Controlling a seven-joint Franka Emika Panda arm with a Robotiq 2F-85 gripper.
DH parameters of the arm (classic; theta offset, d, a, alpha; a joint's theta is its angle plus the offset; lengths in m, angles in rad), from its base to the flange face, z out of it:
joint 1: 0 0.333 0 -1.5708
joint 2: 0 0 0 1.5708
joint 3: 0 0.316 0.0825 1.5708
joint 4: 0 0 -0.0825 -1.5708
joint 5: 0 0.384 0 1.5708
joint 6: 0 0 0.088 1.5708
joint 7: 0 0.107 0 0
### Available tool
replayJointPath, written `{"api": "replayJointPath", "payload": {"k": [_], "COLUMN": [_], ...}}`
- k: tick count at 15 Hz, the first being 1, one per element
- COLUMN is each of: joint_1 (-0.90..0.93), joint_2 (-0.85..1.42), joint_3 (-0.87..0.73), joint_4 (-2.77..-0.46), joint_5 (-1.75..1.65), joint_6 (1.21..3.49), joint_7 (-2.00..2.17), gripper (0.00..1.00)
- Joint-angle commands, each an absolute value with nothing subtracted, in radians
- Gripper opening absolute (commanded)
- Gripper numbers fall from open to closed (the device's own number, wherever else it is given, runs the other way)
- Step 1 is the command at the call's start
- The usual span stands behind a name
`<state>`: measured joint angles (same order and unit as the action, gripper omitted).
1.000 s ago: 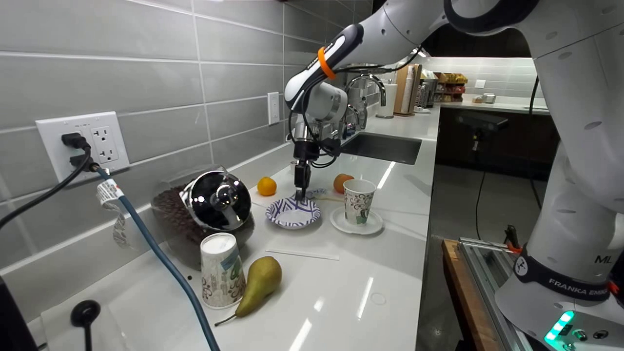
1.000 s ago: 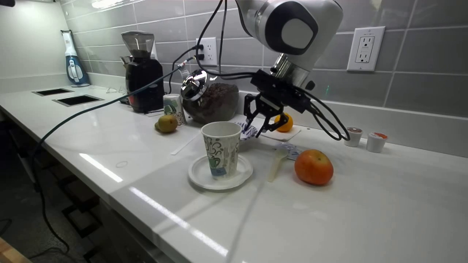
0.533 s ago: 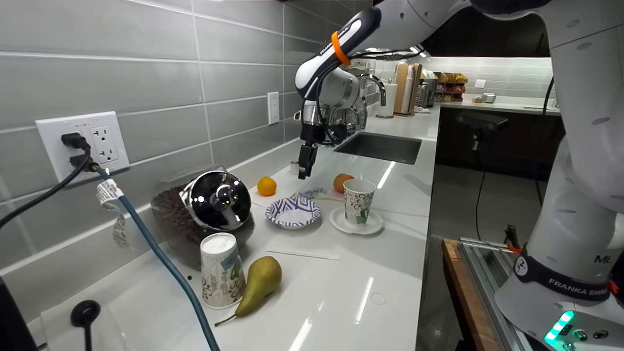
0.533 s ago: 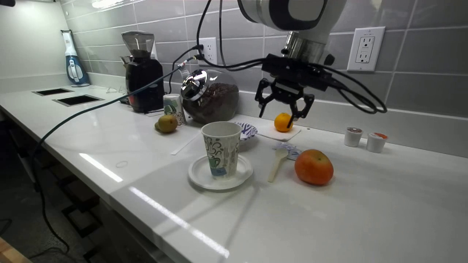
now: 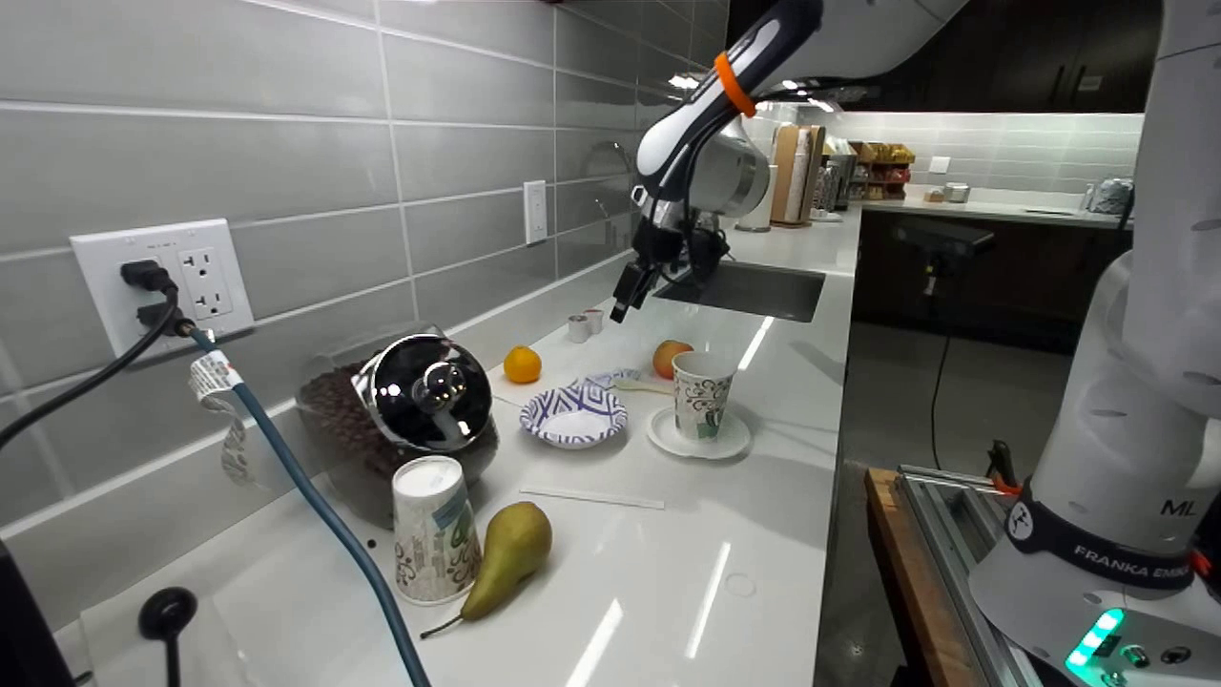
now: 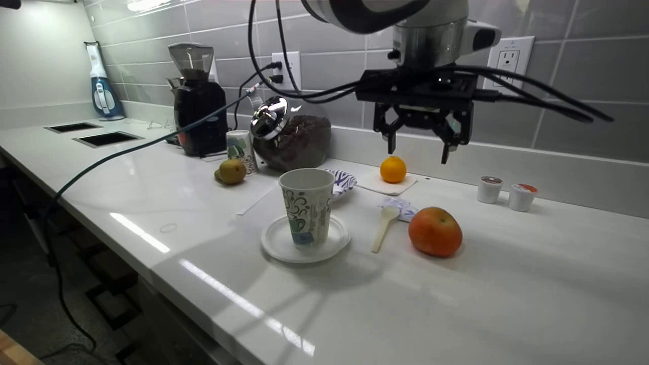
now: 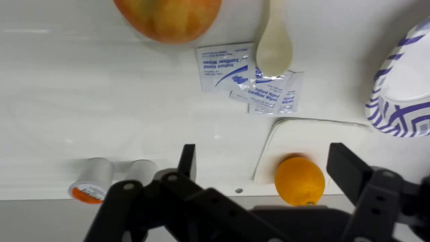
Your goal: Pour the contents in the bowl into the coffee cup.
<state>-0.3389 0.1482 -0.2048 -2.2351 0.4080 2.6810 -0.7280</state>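
Observation:
The bowl [image 5: 548, 412], white with a blue-purple pattern, rests on the counter. The wrist view catches part of the bowl [image 7: 399, 117] at the right edge, its visible inside plain white. A patterned paper coffee cup [image 6: 306, 213] stands upright on a white plate [image 6: 274, 244], partly in front of the bowl in that exterior view. The contents do not show, and the cup's bottom is hidden. My gripper [image 6: 418, 157] hangs above the counter, apart from bowl and cup. Its jaws are wide open, and in the wrist view the gripper [image 7: 263, 148] holds nothing.
An orange [image 7: 299, 181] lies below my gripper on napkins [image 7: 322, 134]. Nearby are wipe packets [image 7: 228, 69], a spoon [image 6: 385, 228], a red-orange fruit [image 6: 435, 231] and two small pods [image 6: 507, 192]. A bean jar [image 5: 343, 420], an inverted cup [image 5: 434, 534] and a pear [image 5: 513, 553] stand beyond the bowl.
My gripper was down at the bowl's rim a second ago. It has risen and drawn back toward the sink, and its jaws have spread wider. Bowl and cup have stayed in place.

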Motion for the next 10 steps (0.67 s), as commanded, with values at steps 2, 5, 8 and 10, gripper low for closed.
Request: {"api": "replayJointPath", "payload": {"k": [2,5,8,10], "joint_1": [-0.341,-0.342,-0.309,-0.313], "joint_2": [-0.15,-0.312,-0.285,-0.375], "joint_3": [-0.269,-0.352,-0.409,-0.461], "joint_4": [-2.457,-2.49,-2.444,-2.455], "joint_5": [0.225,0.278,0.28,0.301], "joint_6": [2.648,2.487,2.457,2.392], "joint_7": [-0.642,-0.674,-0.681,-0.712], "gripper": [1.0,1.0,1.0,1.0]}}
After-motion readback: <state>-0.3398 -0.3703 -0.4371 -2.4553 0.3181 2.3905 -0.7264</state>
